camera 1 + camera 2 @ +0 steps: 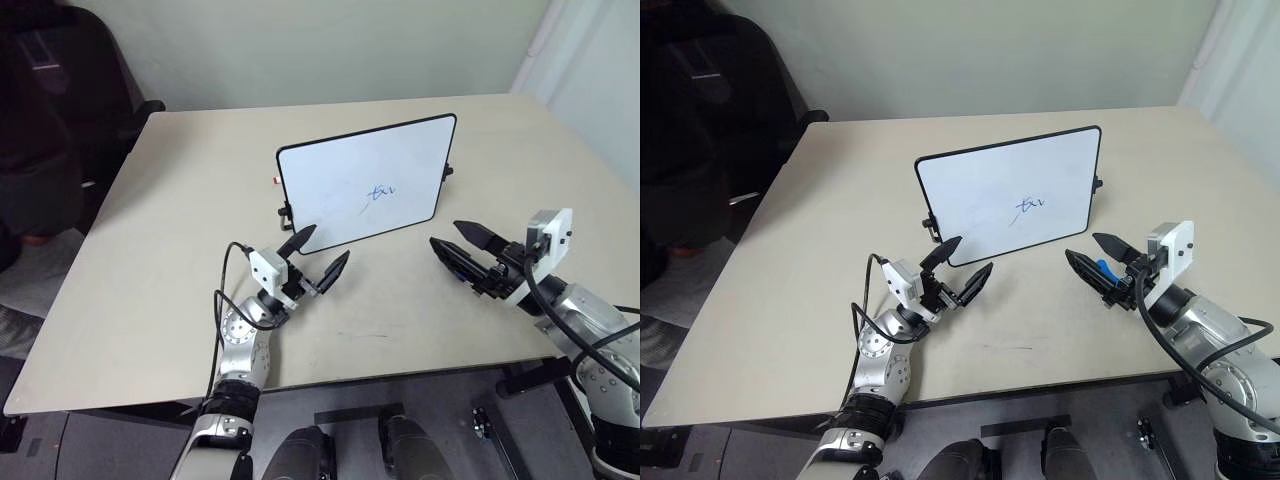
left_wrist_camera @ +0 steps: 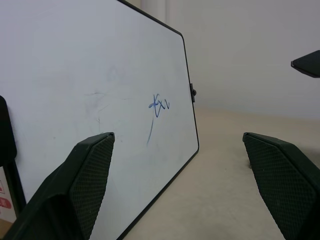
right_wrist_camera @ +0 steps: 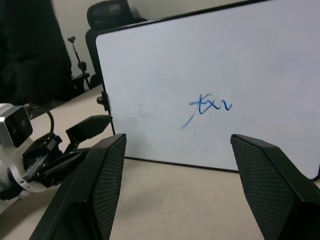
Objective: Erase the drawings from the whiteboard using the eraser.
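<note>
The whiteboard (image 1: 365, 182) stands upright near the table's middle, black-framed. The drawings (image 1: 380, 192) are a small blue scribble with a faint stroke, right of the board's centre, and show as drawings (image 3: 210, 106) in the right wrist view. My left gripper (image 1: 318, 258) is open just in front of the board's lower left corner, with nothing between its fingers. My right gripper (image 1: 1082, 247) hovers open to the right, in front of the board's lower right corner. The eraser (image 1: 1102, 268), a small blue block, shows in the gap between its fingers. I cannot tell whether it touches them.
The beige table (image 1: 160, 260) has bare room to the left and in front of the board. A dark office chair (image 1: 50, 110) stands at the far left. A small black foot (image 1: 447, 171) sticks out at the board's right edge.
</note>
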Controlling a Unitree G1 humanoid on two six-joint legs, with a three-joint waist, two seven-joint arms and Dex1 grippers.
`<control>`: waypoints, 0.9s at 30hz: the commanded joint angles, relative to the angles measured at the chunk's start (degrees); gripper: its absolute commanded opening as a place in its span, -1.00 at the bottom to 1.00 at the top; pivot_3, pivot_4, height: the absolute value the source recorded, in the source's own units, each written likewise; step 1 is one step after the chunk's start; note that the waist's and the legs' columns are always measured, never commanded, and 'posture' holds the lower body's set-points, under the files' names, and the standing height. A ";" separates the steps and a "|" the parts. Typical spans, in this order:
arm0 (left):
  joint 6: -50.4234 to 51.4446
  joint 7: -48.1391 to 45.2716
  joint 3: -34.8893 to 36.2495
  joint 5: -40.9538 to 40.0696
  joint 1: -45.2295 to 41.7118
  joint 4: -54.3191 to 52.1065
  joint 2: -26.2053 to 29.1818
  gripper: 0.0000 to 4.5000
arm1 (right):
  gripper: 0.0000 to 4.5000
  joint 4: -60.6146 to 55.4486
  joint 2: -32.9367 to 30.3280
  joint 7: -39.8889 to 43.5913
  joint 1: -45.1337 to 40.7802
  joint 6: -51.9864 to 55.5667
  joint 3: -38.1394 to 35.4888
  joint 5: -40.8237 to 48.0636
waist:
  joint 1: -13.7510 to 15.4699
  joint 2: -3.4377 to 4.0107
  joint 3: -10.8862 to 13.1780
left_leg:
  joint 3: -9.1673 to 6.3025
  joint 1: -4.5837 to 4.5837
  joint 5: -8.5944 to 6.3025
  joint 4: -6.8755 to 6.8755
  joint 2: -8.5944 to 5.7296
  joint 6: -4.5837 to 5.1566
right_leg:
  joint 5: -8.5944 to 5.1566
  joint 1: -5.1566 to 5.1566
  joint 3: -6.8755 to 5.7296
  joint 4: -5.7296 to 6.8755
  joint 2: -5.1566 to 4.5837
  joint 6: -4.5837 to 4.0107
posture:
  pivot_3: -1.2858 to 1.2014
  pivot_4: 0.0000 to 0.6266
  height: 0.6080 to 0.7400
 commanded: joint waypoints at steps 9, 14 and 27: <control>-0.59 -0.90 -0.64 -0.40 0.29 0.87 -0.99 1.00 | 0.57 -2.03 -1.30 -1.28 -1.45 -0.05 -1.76 0.99 | 0.01 0.00 0.00 | 0.00 0.00 -0.02 0.00 0.00 0.01 | -0.01 0.01 0.00 0.00 -0.01 0.00 | 0.03 -0.52 0.79; -1.86 -0.08 0.17 0.43 -0.96 2.40 -0.72 1.00 | 0.57 -0.54 -2.44 -0.93 -1.70 -0.16 -0.57 -1.63 | 0.21 0.01 -0.01 | 0.00 0.02 -0.02 0.00 -0.01 0.03 | -0.01 0.03 0.00 0.00 -0.02 0.00 | 0.03 -0.52 0.79; -1.87 -0.66 0.32 0.04 -2.23 4.99 -1.33 1.00 | 0.98 7.18 -7.97 -0.90 -3.30 5.47 5.40 -10.93 | 0.36 0.05 -0.03 | 0.00 0.07 0.07 0.00 -0.02 0.06 | 0.12 0.10 0.00 0.01 -0.06 0.05 | 0.03 -0.52 0.79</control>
